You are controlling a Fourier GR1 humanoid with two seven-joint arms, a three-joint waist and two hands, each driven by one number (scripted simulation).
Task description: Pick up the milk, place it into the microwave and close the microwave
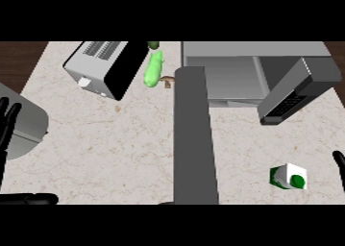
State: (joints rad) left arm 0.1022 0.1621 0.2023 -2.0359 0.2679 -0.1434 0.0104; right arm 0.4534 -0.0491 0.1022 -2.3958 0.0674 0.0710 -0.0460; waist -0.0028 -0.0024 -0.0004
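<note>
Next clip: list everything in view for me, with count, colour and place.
milk carton: one, white and green, counter's front right
microwave: one, grey, back right, open
microwave door: one, grey, apparently swung out across the counter's middle
toaster: one, silver and black, back left
long vegetable: one, light green, between toaster and microwave
small item: one, brown, beside the vegetable, too small to name
rounded object: one, grey, left edge, partly cut off
counter: one, beige, marbled
left robot hand: black, open, fingers up, left edge
right robot hand: black, open, right edge, apart from the milk
</note>
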